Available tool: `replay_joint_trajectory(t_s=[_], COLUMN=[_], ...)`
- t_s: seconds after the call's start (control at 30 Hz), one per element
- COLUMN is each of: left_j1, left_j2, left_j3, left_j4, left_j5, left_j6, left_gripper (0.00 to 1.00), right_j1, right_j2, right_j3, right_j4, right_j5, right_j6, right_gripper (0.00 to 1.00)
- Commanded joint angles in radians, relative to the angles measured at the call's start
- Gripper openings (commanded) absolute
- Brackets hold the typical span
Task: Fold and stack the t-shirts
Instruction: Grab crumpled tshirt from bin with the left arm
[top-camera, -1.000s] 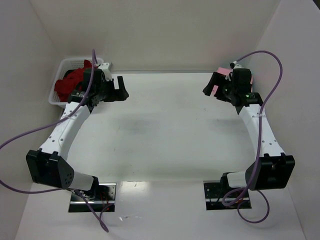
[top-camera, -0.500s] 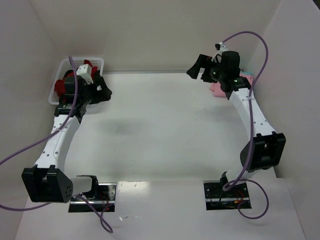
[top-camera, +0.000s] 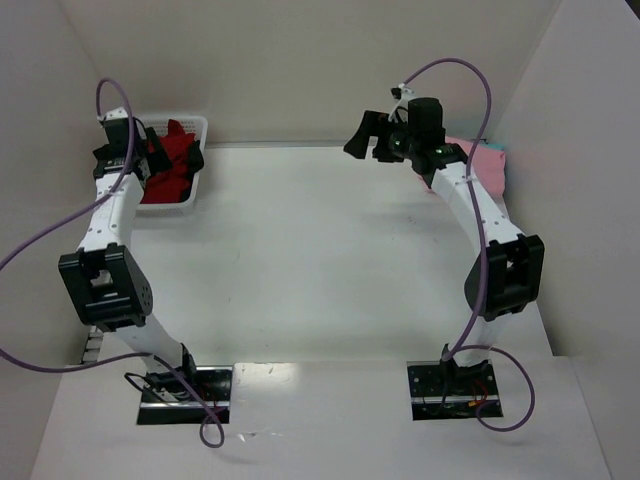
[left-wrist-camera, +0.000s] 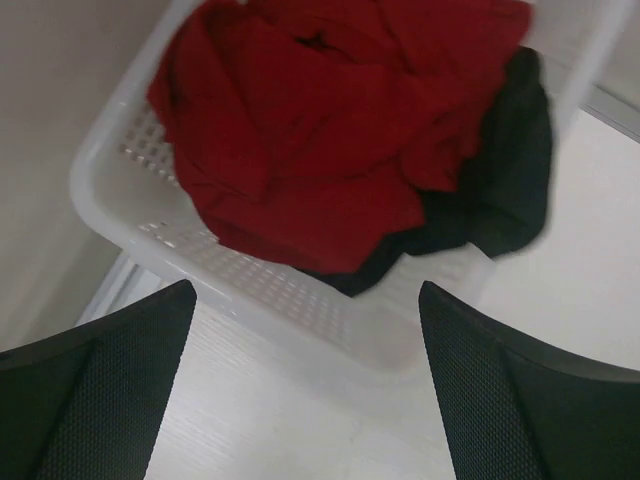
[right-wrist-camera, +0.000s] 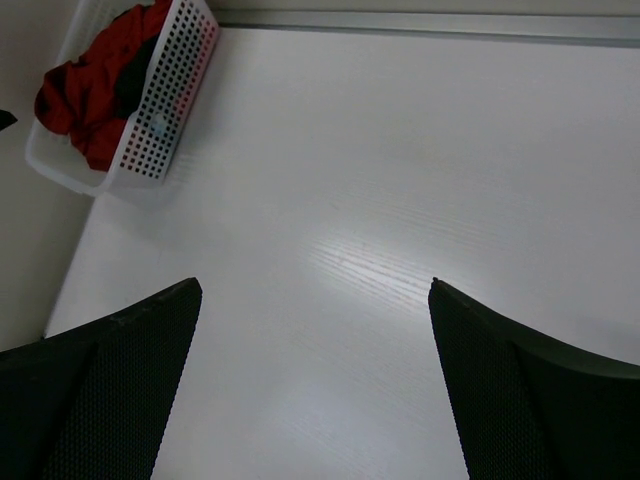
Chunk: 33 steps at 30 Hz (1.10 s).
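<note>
A crumpled dark red t-shirt (left-wrist-camera: 320, 130) fills the white basket (left-wrist-camera: 290, 300), and a black t-shirt (left-wrist-camera: 510, 180) lies beneath it on the right. From above, the red shirt (top-camera: 168, 185) shows in the basket (top-camera: 172, 208) at the back left. My left gripper (left-wrist-camera: 305, 288) hovers open just over the basket's near wall, holding nothing; from above, the left gripper (top-camera: 172, 158) is over the basket. A folded light pink t-shirt (top-camera: 487, 160) lies at the back right. My right gripper (top-camera: 368, 140) hangs open and empty, raised to the left of the pink shirt. In the right wrist view the gripper (right-wrist-camera: 315, 285) faces the bare table.
The white table (top-camera: 320, 260) is boxed in by walls at the back and both sides. The basket (right-wrist-camera: 150, 120) stands tight in the back left corner. Purple cables loop from both arms. Each arm's base plate sits at the near edge.
The left arm has swung left and back, bringing its open gripper over the basket. The right arm has risen and moved left, away from the pink shirt. Both stayed open.
</note>
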<state>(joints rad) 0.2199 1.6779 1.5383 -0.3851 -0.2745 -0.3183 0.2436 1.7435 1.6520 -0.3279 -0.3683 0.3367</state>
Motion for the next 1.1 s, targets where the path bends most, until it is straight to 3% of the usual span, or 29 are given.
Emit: replay_joint_trajectory(t_s=[0.0,0.27,0.47,0.7,0.93,1.07], left_j1=[0.062,0.093,0.093,0.073,0.055,0.055], left_j2=[0.09,0.298,0.405,0.473,0.528,0.528], left_j3=[0.1,0.238,0.341,0.382,0.401,0.401], left_j4=[0.034,0.068,0.057,0.045,0.032,0.041], left_j5=[0.003,0.072,0.11,-0.017,-0.066,-0.057], left_j6=[-0.004,-0.045,-0.064,-0.041,-0.051,-0.061], left_gripper=[1.0,1.0,0.95,0.94,0.84,0.68], right_j1=[-0.001,-0.001,-0.001,-0.001,-0.001,-0.001], right_j2=[-0.01,-0.048,-0.085,-0.114,-0.125,-0.176], right_j3=[-0.037,-0.149,-0.198,-0.239,-0.262,-0.301], right_j4=[0.033,0.058,0.058,0.067,0.047,0.058], right_j5=[0.032,0.042,0.072,0.101,0.121,0.141], right_j6=[-0.041,-0.018,-0.018,-0.008,-0.008,0.001], right_gripper=[1.0,1.0,1.0,1.0,1.0,1.0])
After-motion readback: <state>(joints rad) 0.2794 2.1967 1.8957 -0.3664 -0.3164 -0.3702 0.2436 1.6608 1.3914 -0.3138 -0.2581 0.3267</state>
